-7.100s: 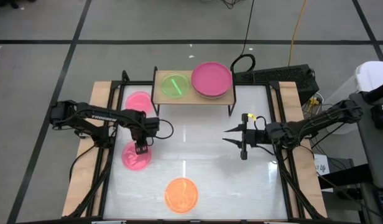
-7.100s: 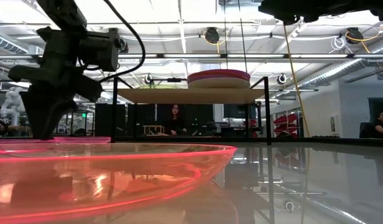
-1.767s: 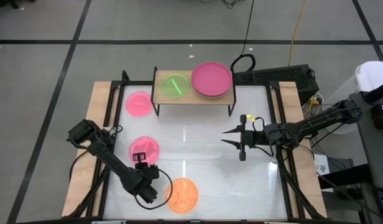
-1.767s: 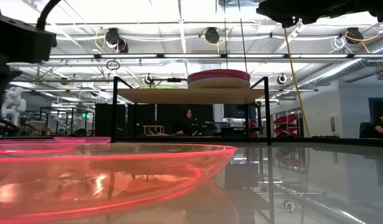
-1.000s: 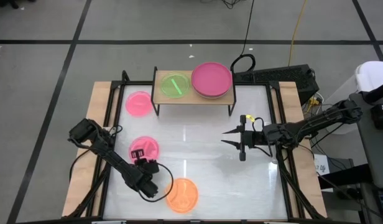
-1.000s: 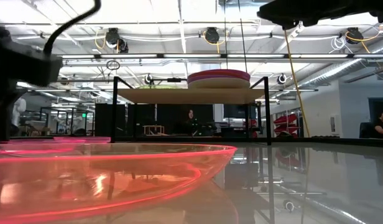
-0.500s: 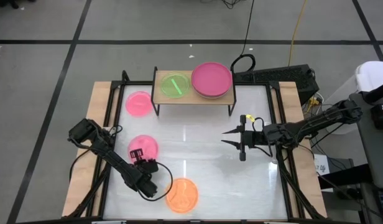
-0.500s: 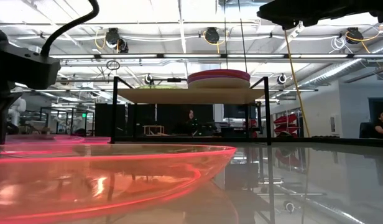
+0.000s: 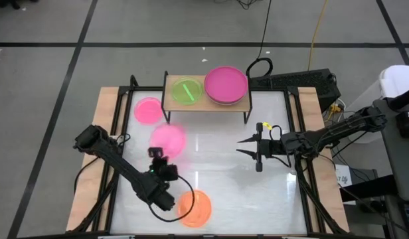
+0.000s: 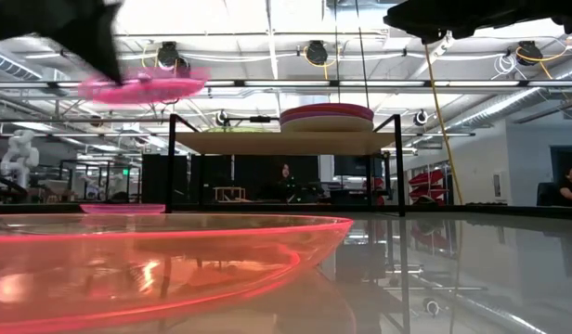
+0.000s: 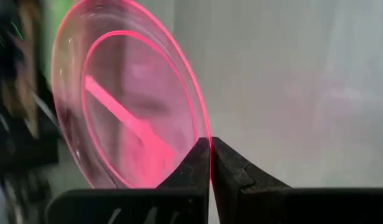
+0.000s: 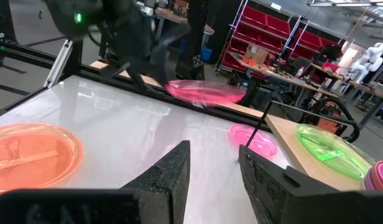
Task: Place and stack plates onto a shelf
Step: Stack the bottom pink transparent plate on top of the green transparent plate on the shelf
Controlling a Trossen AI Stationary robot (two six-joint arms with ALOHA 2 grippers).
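One translucent pink plate [image 9: 168, 140], pinched at its rim by the left gripper [image 9: 158, 154] and raised off the table short of the shelf [image 9: 206, 104], should stay level and land on the green plate [image 9: 187, 91]; the right gripper [image 9: 242, 145] waits unclenched.

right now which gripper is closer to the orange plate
Left. The left gripper hovers just beside the orange plate, holding a pink plate; the right gripper waits farther off.
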